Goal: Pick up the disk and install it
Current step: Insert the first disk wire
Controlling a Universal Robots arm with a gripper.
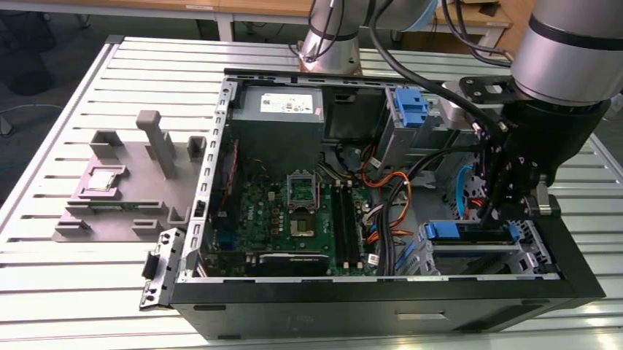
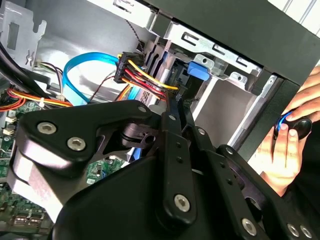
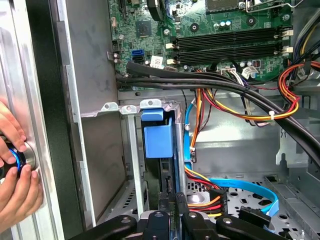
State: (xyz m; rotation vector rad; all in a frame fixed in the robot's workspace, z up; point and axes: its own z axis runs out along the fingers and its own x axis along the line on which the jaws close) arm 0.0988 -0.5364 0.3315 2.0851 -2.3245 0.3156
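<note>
The disk (image 1: 477, 232) stands on edge in the grey drive cage at the case's corner on the exterior view's right; its blue carrier shows at both ends. In the first wrist view its blue far end (image 3: 158, 137) sits in the cage slot, and the second wrist view shows the same blue end (image 2: 197, 69). My gripper (image 1: 506, 216) reaches down into the case over the disk's near end. The thin black fingers (image 3: 172, 199) are drawn close together on the disk's dark upper edge, as also seen in the second wrist view (image 2: 175, 102).
The open computer case (image 1: 389, 302) lies on a slatted metal table. Orange, red and yellow cables (image 3: 220, 107) and a blue flat cable (image 3: 245, 186) run beside the cage. A person's hand (image 3: 15, 170) rests on a round button outside the case wall. A grey fixture (image 1: 127, 189) stands at the exterior view's left.
</note>
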